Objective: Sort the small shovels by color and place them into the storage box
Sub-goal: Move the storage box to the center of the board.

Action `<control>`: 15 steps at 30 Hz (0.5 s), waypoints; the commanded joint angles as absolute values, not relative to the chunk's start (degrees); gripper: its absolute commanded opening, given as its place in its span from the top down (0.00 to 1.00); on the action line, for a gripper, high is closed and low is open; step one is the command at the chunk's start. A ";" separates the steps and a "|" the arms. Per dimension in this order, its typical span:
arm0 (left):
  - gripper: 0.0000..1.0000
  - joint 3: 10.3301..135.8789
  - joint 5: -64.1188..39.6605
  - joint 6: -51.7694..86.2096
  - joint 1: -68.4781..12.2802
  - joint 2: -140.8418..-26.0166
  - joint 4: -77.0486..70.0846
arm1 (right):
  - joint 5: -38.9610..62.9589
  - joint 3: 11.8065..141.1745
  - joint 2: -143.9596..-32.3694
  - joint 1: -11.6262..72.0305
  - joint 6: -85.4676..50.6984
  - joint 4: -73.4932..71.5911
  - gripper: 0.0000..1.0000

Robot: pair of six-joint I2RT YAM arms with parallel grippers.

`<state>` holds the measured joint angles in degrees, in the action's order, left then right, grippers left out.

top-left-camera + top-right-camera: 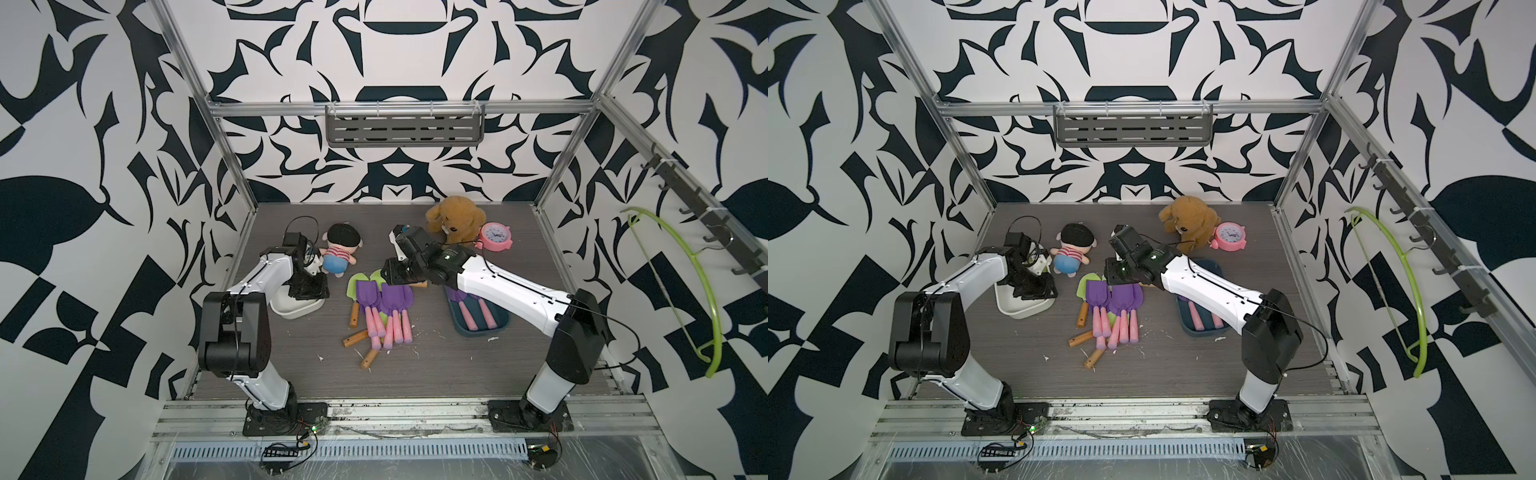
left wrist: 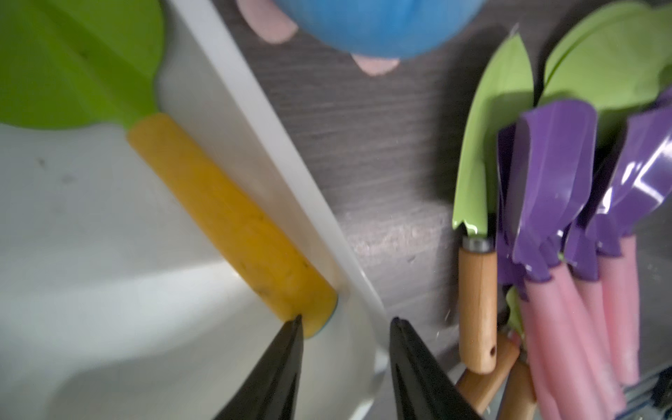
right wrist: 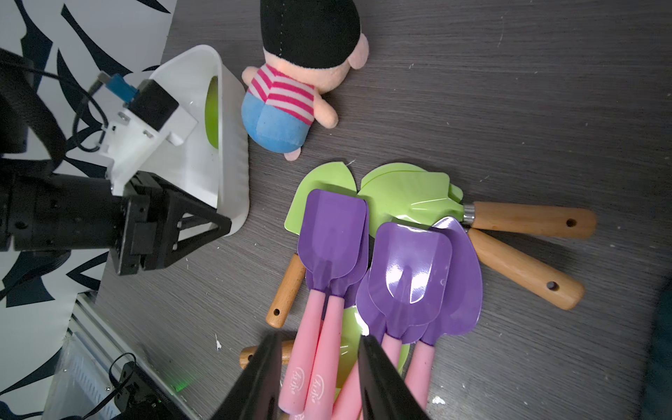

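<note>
Sorting by colour, I keep two boxes going: the white box (image 2: 276, 145) on my left for green blades, the blue box (image 1: 482, 332) on my right for purple ones. That is why the green shovel with the yellow handle (image 2: 225, 214) lies inside the white box, its handle along the wall, and why the pink-handled purple shovels (image 1: 478, 313) lie in the blue box. My left gripper (image 2: 345, 320) hangs at the white box's edge, jaws parted and empty, one fingertip right at the end of the yellow handle, so I judge this shovel delivered. The heap of shovels (image 1: 380, 307) waits on the table (image 1: 436, 365) between the boxes, purple mostly on top of green. My left arm is folded at the elbow, wrist bent down over the box. My right arm reaches long across the blue box to the heap, wrist tipped down, and my right gripper (image 3: 316, 342) hovers above the pink handles, jaws apart, holding nothing that I can see
</note>
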<state>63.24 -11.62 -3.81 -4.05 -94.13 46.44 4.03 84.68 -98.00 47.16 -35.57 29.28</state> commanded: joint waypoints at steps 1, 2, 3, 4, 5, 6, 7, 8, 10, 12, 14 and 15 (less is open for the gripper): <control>0.52 63.55 -13.50 -11.91 -4.19 -91.77 56.00 | 4.53 84.64 -97.30 47.73 -34.89 28.04 0.60; 0.52 63.30 -13.70 -13.26 -4.26 -91.50 57.13 | 4.52 84.59 -97.39 47.96 -34.94 27.90 0.60; 0.51 62.99 -13.80 -14.80 -4.35 -91.34 58.79 | 4.49 84.64 -97.43 48.12 -34.89 27.82 0.60; 0.50 62.77 -13.74 -16.11 -4.46 -91.32 60.10 | 4.44 84.64 -97.46 48.18 -34.89 27.82 0.60; 0.49 62.41 -13.31 -17.40 -4.65 -91.21 61.52 | 4.44 84.63 -97.53 48.32 -34.97 27.86 0.60; 0.48 61.95 -12.76 -18.88 -4.81 -90.96 62.80 | 4.48 84.56 -97.58 48.40 -34.98 27.81 0.60; 0.48 61.44 -12.25 -20.30 -4.83 -90.68 63.71 | 4.48 84.55 -97.60 48.46 -34.98 27.86 0.60; 0.48 60.89 -11.50 -21.51 -4.89 -90.22 64.38 | 4.44 84.55 -97.69 48.61 -34.98 27.84 0.60; 0.47 59.82 -10.77 -23.92 -4.92 -89.11 65.85 | 4.48 84.55 -97.66 48.77 -34.98 27.88 0.60; 0.47 58.63 -9.99 -25.80 -4.90 -87.84 67.14 | 4.48 84.55 -97.65 48.85 -35.00 28.11 0.60; 0.46 57.39 -8.99 -27.37 -4.92 -86.51 68.08 | 4.42 84.38 -97.69 49.04 -35.06 28.09 0.60; 0.46 56.90 -8.80 -27.74 -4.92 -85.94 68.34 | 4.48 84.38 -97.65 49.10 -35.07 28.11 0.60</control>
